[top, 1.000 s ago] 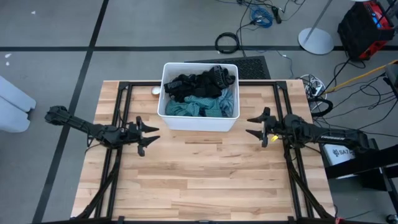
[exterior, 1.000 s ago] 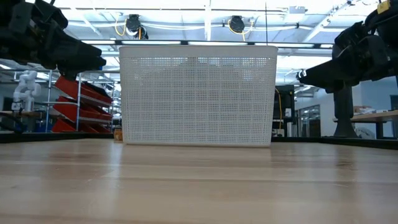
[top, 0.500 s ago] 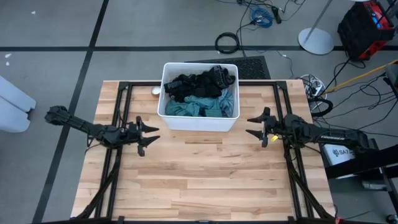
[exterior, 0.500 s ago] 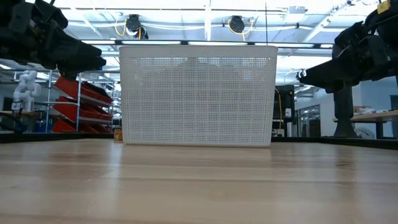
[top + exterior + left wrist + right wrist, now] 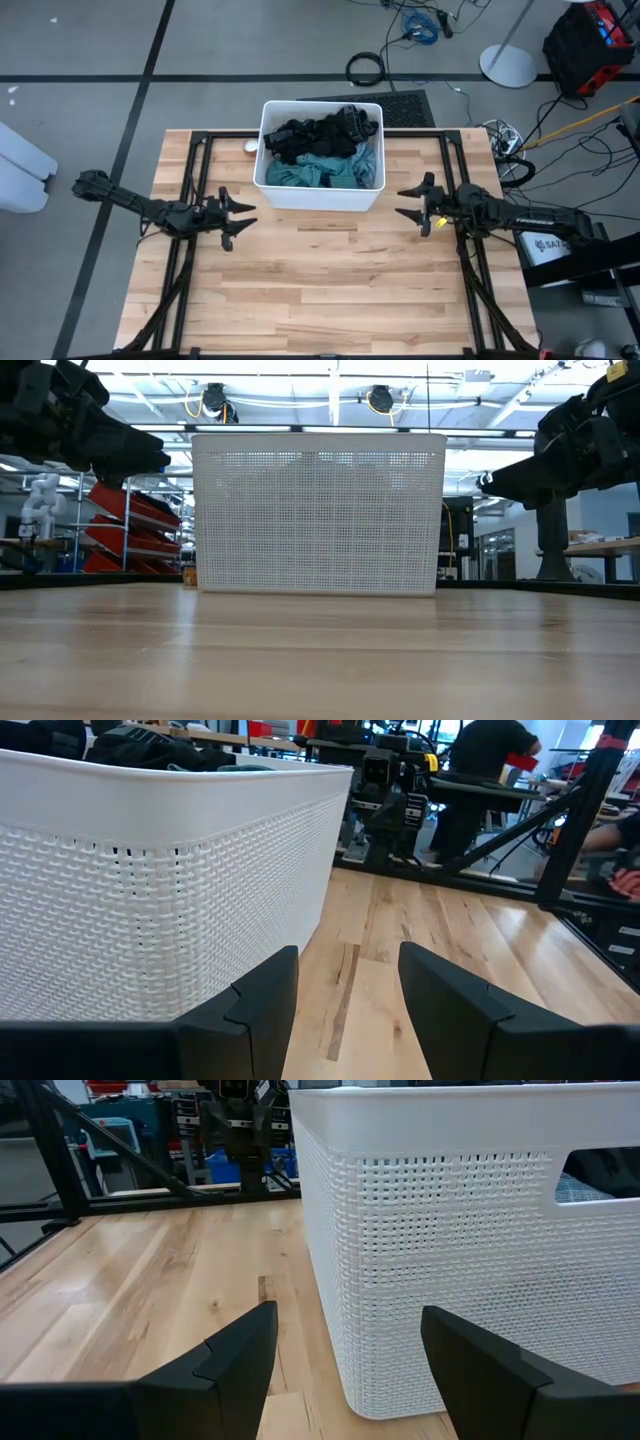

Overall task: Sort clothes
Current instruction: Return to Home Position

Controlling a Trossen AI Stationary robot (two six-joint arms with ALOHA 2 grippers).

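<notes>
Lying all together inside the white bin (image 5: pixel 322 203), the clothes (image 5: pixel 320 150) are filling it up to the rim. Black pieces are sitting on top toward the far side, while teal green and a little light blue are showing on the near side. The bin is standing at the far middle edge of the wooden table (image 5: pixel 330 290). The left gripper (image 5: pixel 240 217) is hovering over the table near the bin's near left corner, apart from it. Its fingers (image 5: pixel 262 1008) are standing spread with only bare wood showing between them, so it is holding nothing. The right gripper (image 5: pixel 408 204) is hanging in the mirrored place at the bin's right side, its fingers (image 5: pixel 232 1362) also parted and not holding anything. Both are pointing inward, toward each other, across the strip of table just in front of the bin. In the low view the perforated wall is hiding the clothes almost completely. In the left wrist view only dark fabric is peeking above the rim, and in the right wrist view some blue cloth is showing through the handle opening. A small white object (image 5: pixel 250 146) is resting on the table just beside the bin's far left corner. Behind the table a black mat (image 5: pixel 405 105) and coiled cables (image 5: pixel 366 68) are lying on the floor — and a person in dark clothing (image 5: pixel 488 755) is standing in the room beyond.
</notes>
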